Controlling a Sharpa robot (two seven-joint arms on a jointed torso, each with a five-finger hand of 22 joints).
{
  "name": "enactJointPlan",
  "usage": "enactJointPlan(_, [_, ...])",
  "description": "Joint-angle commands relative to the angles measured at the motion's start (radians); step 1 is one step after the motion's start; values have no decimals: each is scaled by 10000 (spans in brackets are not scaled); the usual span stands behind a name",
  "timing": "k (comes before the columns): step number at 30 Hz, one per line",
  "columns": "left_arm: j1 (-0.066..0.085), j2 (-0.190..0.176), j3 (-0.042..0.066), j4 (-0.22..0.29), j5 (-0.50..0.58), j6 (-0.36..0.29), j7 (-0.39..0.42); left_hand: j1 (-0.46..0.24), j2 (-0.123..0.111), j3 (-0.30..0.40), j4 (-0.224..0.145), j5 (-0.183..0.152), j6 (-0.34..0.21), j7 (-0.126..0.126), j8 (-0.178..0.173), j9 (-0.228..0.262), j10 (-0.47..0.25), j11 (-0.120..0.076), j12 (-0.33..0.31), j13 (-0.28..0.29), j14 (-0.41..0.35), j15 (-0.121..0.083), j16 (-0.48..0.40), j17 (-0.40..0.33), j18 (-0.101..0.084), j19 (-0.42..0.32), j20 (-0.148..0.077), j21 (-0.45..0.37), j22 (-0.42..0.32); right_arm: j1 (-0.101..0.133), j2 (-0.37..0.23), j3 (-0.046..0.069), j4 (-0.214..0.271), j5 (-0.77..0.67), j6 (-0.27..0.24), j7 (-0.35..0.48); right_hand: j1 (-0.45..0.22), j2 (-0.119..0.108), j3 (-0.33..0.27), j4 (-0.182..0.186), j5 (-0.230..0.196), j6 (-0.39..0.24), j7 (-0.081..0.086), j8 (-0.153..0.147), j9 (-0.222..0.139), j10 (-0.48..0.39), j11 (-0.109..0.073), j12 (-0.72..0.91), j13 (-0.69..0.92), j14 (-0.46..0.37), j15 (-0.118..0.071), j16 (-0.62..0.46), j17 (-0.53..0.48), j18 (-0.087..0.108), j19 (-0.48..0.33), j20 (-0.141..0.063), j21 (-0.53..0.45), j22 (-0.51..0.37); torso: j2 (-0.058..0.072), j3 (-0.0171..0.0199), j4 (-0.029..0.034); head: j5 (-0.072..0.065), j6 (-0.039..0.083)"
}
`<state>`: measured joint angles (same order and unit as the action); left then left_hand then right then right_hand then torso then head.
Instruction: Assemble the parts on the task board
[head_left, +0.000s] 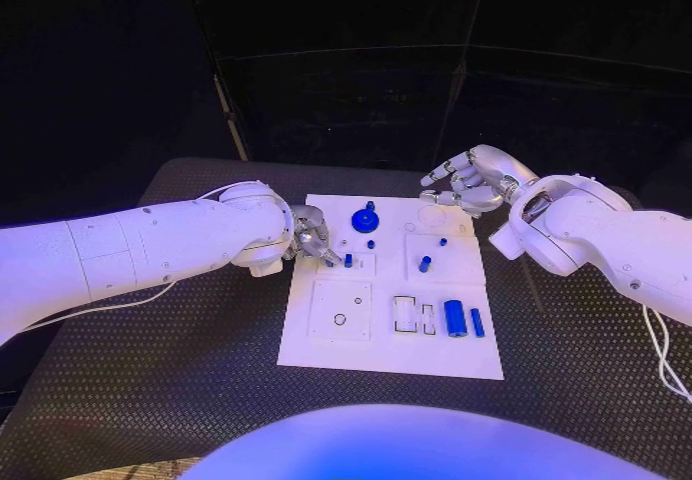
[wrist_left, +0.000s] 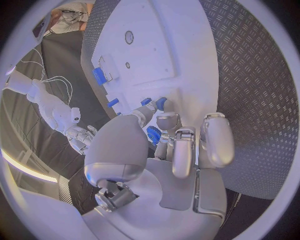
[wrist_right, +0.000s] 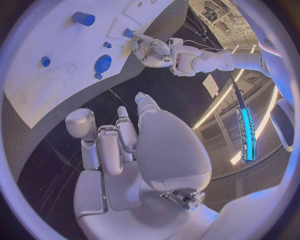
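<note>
The left hand (head_left: 310, 240) pinches a small blue peg (head_left: 348, 260) on the smooth white task board (head_left: 389, 355); the right hand (head_left: 469, 185) hovers loosely curled, grasping nothing, above the tread-patterned table (head_left: 173, 350).

The left hand (head_left: 309, 238) covers part of the task board (head_left: 378, 355); whether its fingertips (wrist_left: 150, 103) grip the small blue peg (head_left: 348, 260) is unclear.
</note>
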<state>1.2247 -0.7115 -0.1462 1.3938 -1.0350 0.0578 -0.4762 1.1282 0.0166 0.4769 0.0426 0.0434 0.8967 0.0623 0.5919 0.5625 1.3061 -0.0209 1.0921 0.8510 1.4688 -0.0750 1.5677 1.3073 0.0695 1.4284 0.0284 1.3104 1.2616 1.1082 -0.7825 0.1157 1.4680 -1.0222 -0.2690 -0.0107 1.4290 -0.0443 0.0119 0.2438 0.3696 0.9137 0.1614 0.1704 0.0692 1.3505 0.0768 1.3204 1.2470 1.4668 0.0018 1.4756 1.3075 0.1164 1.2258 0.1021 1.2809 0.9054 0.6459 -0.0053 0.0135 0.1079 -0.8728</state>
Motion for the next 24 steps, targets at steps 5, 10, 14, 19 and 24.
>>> enactJointPlan(5, [-52, 19, -55, -143, -30, 210, -300, 17, 169, 1386, -1291, 46, -112, -18, -74, -33, -54, 47, -40, -91, 1020, 3, 31, 2634, 52, -29, 45, -46, -7, 17, 16, 4, 7, 32, 80, 79, -41, 31, 7, 55, 37, 40, -35, 50, -12, -12, -69, -28, -2, 611, -75, -57, 639, 71, -70, 8, -45, -14, -4, -8, 14, 5, 2])
enactJointPlan(10, [-51, -9, -54, -79, 109, 143, -289, 62, 96, 1498, -1402, 57, -106, -9, -98, -67, -76, 53, -41, -90, 1020, 12, 31, 2634, 53, -26, 59, -47, 1, 17, 17, 4, 0, 32, 93, 81, -40, 30, 5, 51, 51, 40, -35, 55, -12, -2, -70, -15, 11, 611, -77, -61, 636, 71, -67, 6, -53, -21, -6, -11, 22, -3, 2])
enactJointPlan(14, [-50, -29, -53, -24, 244, 90, -280, 27, 12, 1739, -1502, 172, -140, 64, -225, -202, -141, 112, -57, -81, 1020, 57, 31, 2634, 60, -37, 100, -77, -19, 16, 19, 4, -1, 32, 101, 82, -40, 30, 5, 51, 51, 40, -35, 55, -12, -2, -70, -15, 11, 611, -77, -61, 636, 71, -67, 6, -53, -21, 0, -12, 20, 4, 2])
enactJointPlan(19, [-42, -80, -47, 46, 441, 22, -268, -94, -61, 2122, -1585, 302, -100, 125, -333, -365, -265, 161, -177, -215, 1020, 103, 31, 2634, 76, -58, 150, -128, -53, 15, 24, 3, -5, 32, 111, 86, -40, 30, 5, 51, 51, 40, -35, 55, -12, -2, -70, -15, 11, 611, -77, -61, 636, 71, -67, 6, -53, -21, -7, -9, 16, -3, 2])
enactJointPlan(24, [6, -117, -41, 99, 514, 17, -267, -288, -62, 2506, -1586, 337, -83, 146, -330, -415, -334, 181, -251, -311, 1020, 122, 31, 2634, 85, -71, 175, -159, -69, 14, 28, 3, -8, 32, 117, 87, -40, 30, 5, 51, 51, 40, -35, 55, -12, -2, -70, -15, 11, 611, -77, -61, 636, 71, -67, 6, -53, -21, -10, -6, 14, 0, 2])
